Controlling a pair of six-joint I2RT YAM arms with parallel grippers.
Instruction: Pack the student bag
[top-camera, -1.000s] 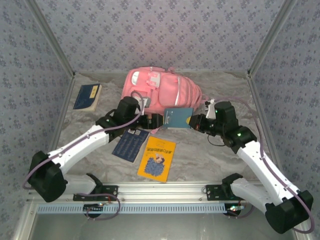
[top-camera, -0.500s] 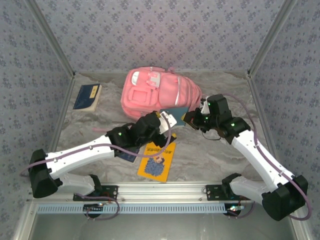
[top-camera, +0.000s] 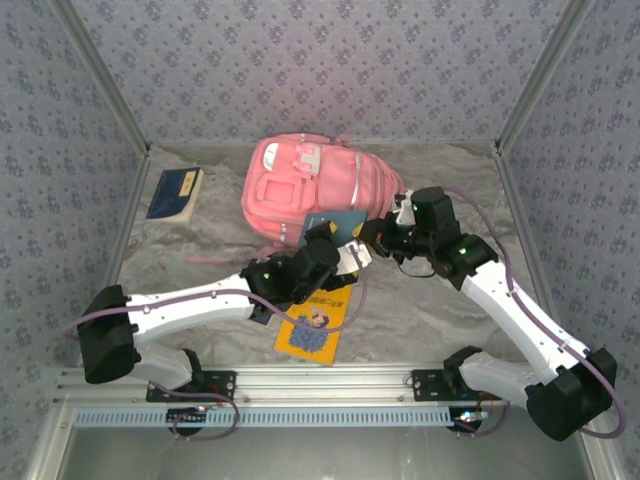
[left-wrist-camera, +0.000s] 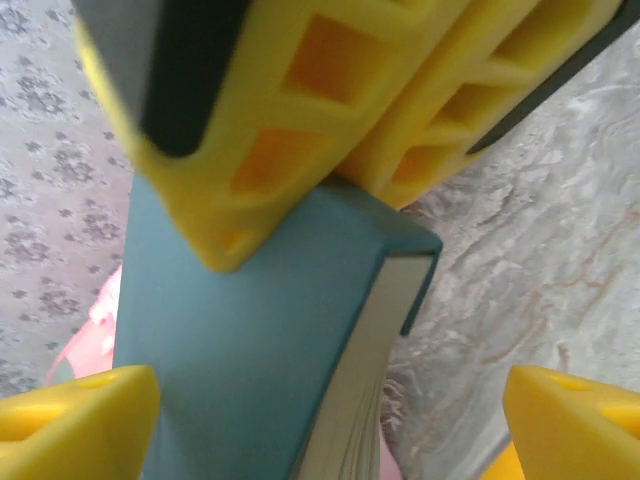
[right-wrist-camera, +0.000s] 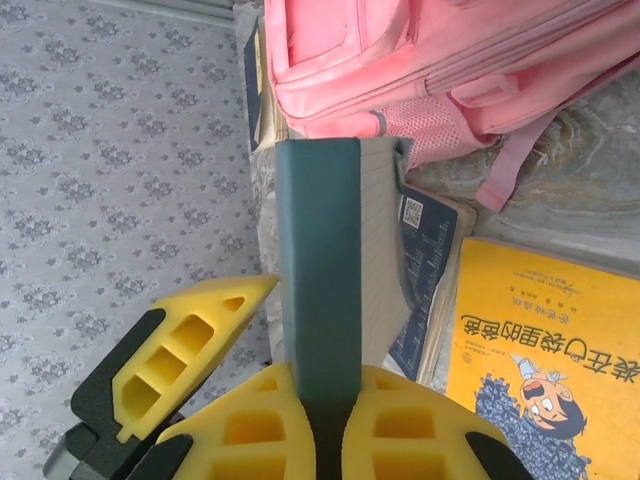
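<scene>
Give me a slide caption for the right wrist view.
Right fingers clamp a teal book aimed at the pink student bag, with a left finger alongside and a yellow book lying nearby.

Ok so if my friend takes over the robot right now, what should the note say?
Right fingers: shut on the teal book, holding it up just in front of the pink backpack.
Left fingers: open, one on each side of that book, not gripping it.
On the table: yellow book, dark blue book beside it, another blue book at the far left.
Done: teal book picked up.
Left: probably get the books into the backpack. No book can be seen inside it yet, and I can't tell if it is unzipped.
</scene>
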